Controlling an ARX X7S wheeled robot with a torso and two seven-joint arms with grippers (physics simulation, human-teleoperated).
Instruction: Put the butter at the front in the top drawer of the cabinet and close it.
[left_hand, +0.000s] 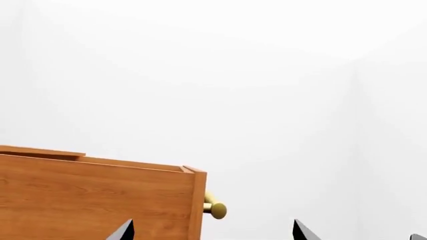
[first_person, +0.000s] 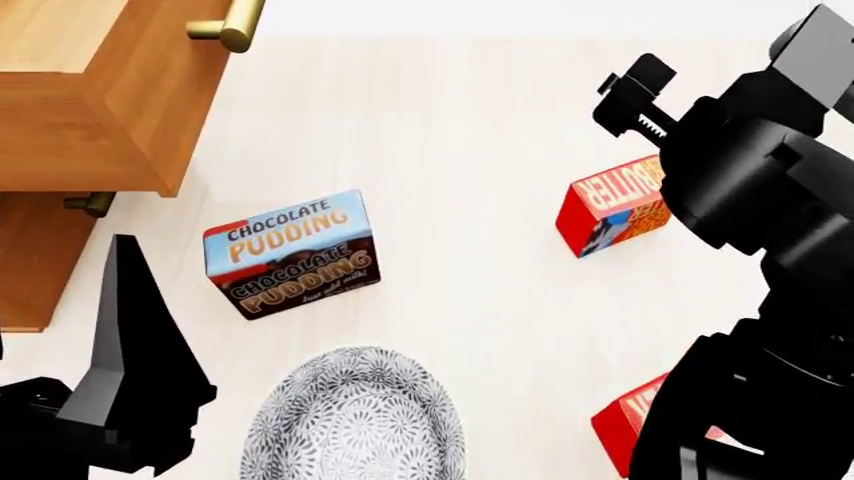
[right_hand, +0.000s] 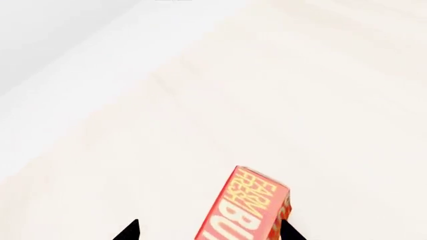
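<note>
Butter (right_hand: 248, 209) lies on the surface below our open right end effector's (right_hand: 210, 231) tips, well right of the cabinet (first_person: 80, 110); closing off-centre could twist it away.

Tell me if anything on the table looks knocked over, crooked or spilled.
Nothing spilled or damaged. The brown-and-blue Chocolate Pudding box lies slightly askew, and the farther red butter carton sits angled too. The orange-brown wooden cabinet's top drawer stands pulled open.
</note>
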